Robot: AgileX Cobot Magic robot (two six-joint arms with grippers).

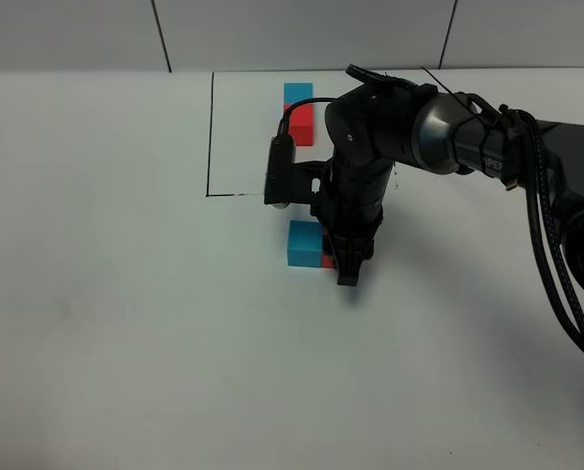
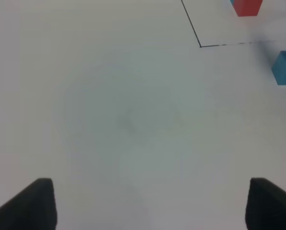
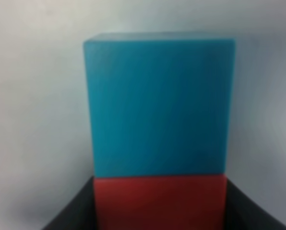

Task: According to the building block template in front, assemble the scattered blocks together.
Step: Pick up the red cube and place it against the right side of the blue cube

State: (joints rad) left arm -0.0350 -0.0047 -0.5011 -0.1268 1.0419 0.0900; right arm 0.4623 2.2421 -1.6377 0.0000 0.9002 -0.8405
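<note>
Exterior high, blocks: the cyan block [image 1: 303,242] and the red block [image 1: 328,260] sit touching on the white tabletop [image 1: 125,333]. The red one is at about 4 o'clock of the cyan and mostly hidden under the arm. The template [image 1: 299,111] lies at 12 o'clock from them, inside the black outline [image 1: 211,137].
Exterior high, right arm: it reaches in from 3 o'clock with the wrist bent steeply down. The right pincer [image 1: 346,274] points at the tabletop over the red block.
Exterior high, left arm: not in view.
Left wrist, left pincer [image 2: 152,208]: the jaws are wide apart with nothing between them, over bare tabletop. It is well apart from the cyan block [image 2: 284,67] and the outline's corner.
Right wrist, grip: dark fingers [image 3: 68,213] press against the red block [image 3: 160,201] on both sides, so the pincer looks closed on it. The cyan block [image 3: 157,103] meets the red face flush, with no gap visible.
Handling: these are probably light, rigid cubes with smooth faces.
- A pinch off-centre could let one twist.
- A nudge would likely slide the free cyan cube.
Where to hold: two opposite flat sides, centred, leaving the joining face clear, as the right pincer appears to do.
</note>
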